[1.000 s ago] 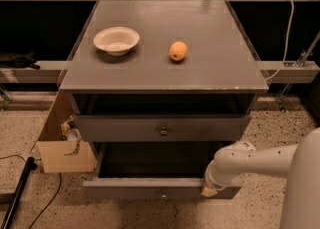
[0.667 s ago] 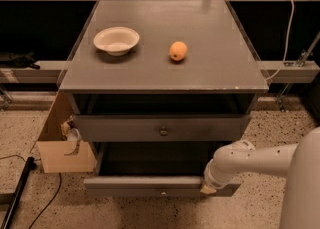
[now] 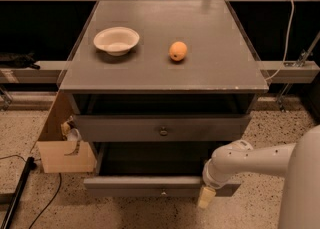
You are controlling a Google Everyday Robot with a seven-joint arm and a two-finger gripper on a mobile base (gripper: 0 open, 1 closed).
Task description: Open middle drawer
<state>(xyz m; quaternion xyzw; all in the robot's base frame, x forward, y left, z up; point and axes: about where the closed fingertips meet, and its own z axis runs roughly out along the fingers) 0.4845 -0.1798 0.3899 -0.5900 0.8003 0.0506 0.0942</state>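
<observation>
Middle drawer (image 3: pixel 145 186) still pulled out, pincer (image 3: pixel 206 197) at its front's right end, opening unclear

The robot's white arm (image 3: pixel 265 157) extended from the lower right of the picture, running almost level toward the left from its broad, rounded body (image 3: pixel 306 193) at the right edge. A row of small dark dots lined the arm's upper side. The arm ended in a thick, rounded wrist (image 3: pixel 223 164) that bent downward. Directly beneath the wrist hung the gripper (image 3: pixel 206 197), a pale cream-coloured piece pointing at the floor. It sat low in the picture, just right of centre, and leaned slightly to the left.
</observation>
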